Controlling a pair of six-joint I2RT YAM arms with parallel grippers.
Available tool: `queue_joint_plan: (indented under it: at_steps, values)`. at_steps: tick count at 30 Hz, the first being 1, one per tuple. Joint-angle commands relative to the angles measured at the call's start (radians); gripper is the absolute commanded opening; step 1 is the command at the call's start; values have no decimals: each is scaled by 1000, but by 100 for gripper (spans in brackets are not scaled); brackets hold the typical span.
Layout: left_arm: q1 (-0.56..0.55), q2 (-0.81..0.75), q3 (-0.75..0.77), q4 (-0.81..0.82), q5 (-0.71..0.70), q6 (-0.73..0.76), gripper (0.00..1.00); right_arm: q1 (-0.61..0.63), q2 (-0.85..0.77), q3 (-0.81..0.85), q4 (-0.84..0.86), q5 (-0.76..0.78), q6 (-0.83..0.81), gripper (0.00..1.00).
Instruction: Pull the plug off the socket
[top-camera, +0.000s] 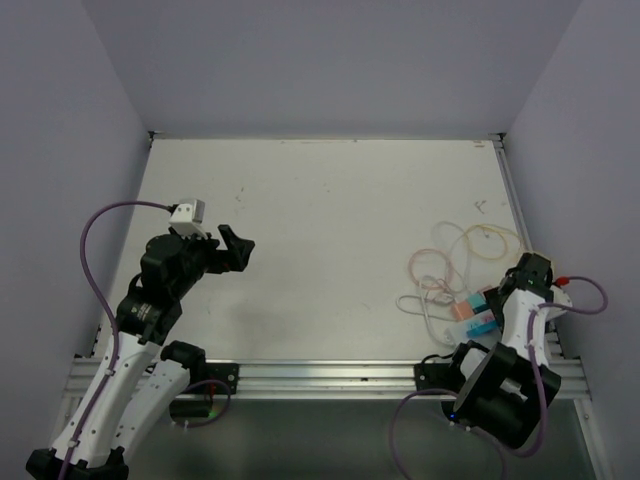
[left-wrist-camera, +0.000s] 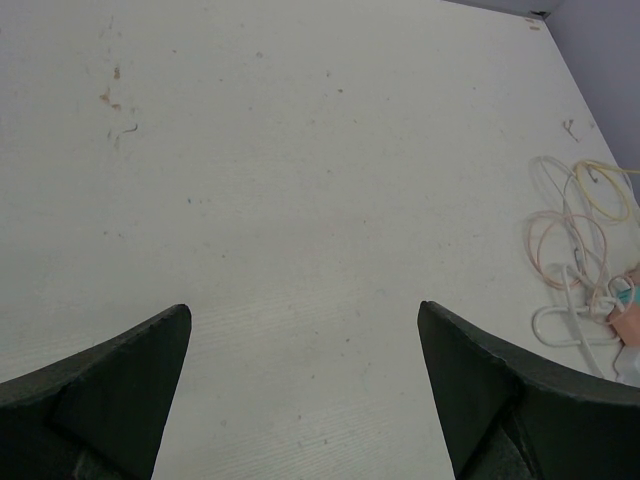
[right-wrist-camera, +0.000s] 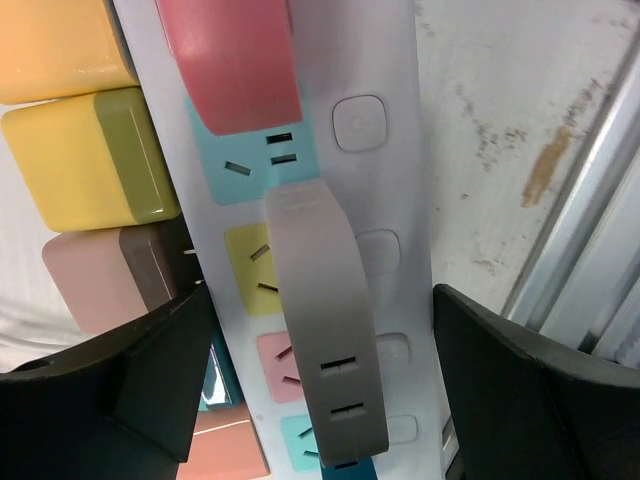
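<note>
The socket (right-wrist-camera: 385, 190) is a long white power strip with pastel outlet faces, lying near the table's right edge (top-camera: 476, 314). A tall grey-white plug (right-wrist-camera: 325, 340) stands in it. A pink plug (right-wrist-camera: 235, 60) sits in the outlet beyond it. My right gripper (right-wrist-camera: 320, 292) is closed on the long sides of the strip, its two black fingers (right-wrist-camera: 150, 370) on either side of the grey-white plug and apart from it. My left gripper (top-camera: 237, 250) is open and empty above bare table at the left; it also shows in the left wrist view (left-wrist-camera: 303, 308).
Orange, yellow and brownish-pink blocks (right-wrist-camera: 95, 170) lie against the strip's left side. Loose white, pink and yellow cords (top-camera: 455, 255) coil behind the strip, also in the left wrist view (left-wrist-camera: 575, 240). A metal rail (right-wrist-camera: 590, 200) runs close along the strip's right side. Purple walls enclose the table.
</note>
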Motion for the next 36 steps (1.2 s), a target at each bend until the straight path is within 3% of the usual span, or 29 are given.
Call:
queue_joint_plan:
  at_steps: [1,5,9,23,30,36]
  values:
    - [-6,6,11,46,13,-10,100,29,54,-19,166,-256,-82,50]
    - [-6,5,7,46,12,-11,100,157,116,2,226,-267,-122,47]
    - [-6,9,8,37,3,-5,100,387,203,91,256,-251,-151,48]
    - [-6,17,4,3,1,-16,99,976,525,367,320,-263,-344,51]
    - [-6,22,-8,-4,1,-30,100,1107,631,460,311,-268,-377,59]
    - [-6,54,-21,2,15,-56,100,1114,578,509,251,-222,-424,78]
